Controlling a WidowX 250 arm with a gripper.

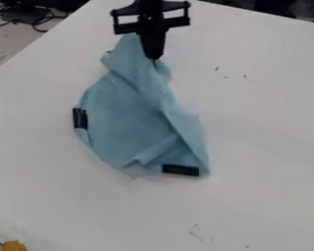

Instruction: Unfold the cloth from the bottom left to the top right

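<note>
Blue cloth (123, 117) is lying rumpled on the white table (264, 162), sitting a bit left of center in the camera view and running up toward the top edge. Gripper (154, 58) is hanging down from the top edge over the cloth's upper end. Fingers are sitting narrow, tips together, pinching the cloth there. Folds are running down from the tips: one long crease is slanting toward the lower right corner, and a smaller flap is crossing the lower part. Upper end is bunching up, with a peak rising just left of the fingers and a bit of fabric showing just right of the tips. Lower part is spreading wider, its left side bowing outward.

Black strip (80, 118) is marking the left edge, standing near upright. Second strip (180, 170) is lying nearly level along the bottom edge, close to the lower right corner.

Rest: small dark specks (217, 69) are dotting the table right of the gripper. Yellow thing (14, 245) is poking in at the bottom left corner; can't tell what it is. Cables (30, 18) are tangling beyond the table at upper left.
</note>
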